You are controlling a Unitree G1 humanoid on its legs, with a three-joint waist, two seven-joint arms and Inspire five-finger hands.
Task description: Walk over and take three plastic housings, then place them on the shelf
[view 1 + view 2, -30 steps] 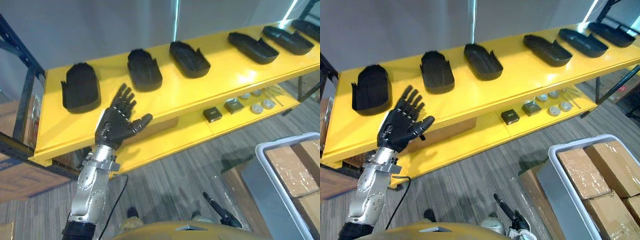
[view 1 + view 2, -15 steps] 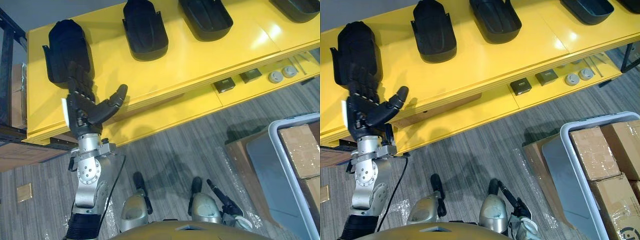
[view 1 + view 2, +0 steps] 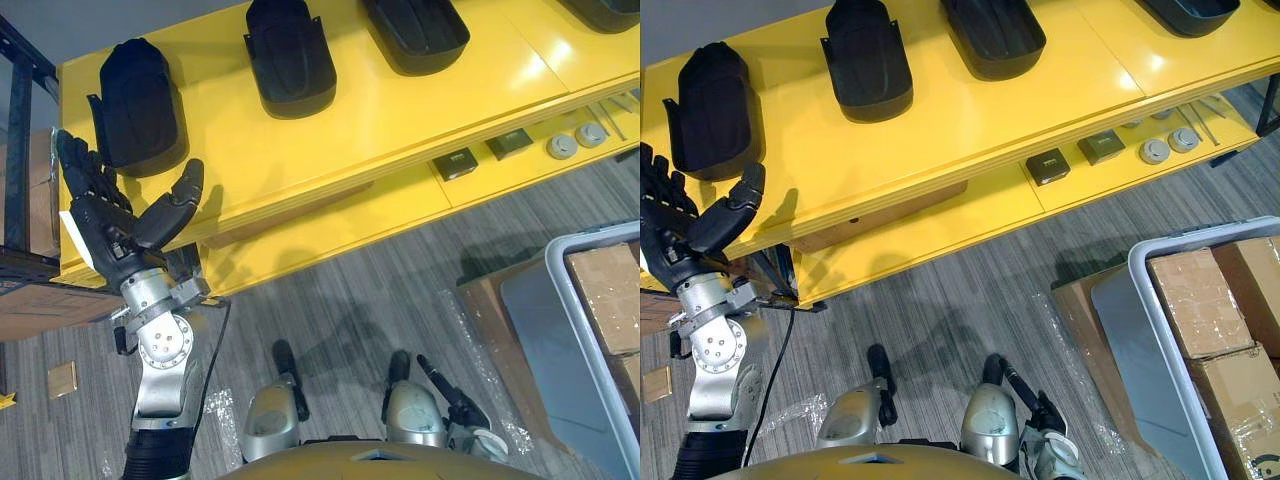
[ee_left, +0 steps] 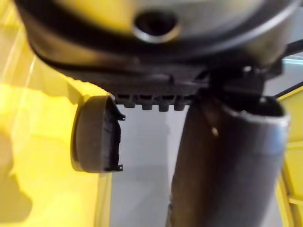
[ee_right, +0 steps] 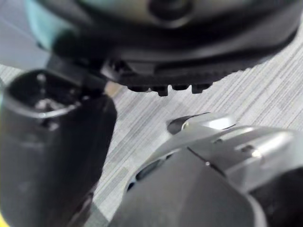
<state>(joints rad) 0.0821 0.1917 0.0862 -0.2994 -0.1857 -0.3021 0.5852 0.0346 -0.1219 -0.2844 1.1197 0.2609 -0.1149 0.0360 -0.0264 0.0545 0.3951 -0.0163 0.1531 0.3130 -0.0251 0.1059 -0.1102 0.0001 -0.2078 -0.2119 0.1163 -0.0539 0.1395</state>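
The left hand hovers at the yellow shelf's front left corner, fingers spread straight, holding nothing, near the leftmost plastic housing; a second housing and third housing lie further right. The right hand is down over the floor, open and empty

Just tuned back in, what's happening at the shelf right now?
The left hand is raised, open and empty, at the front edge of the yellow shelf, close to the leftmost black housing but apparently not touching it. A second housing and a third housing lie further right on the same level. The right hand is down over the floor.
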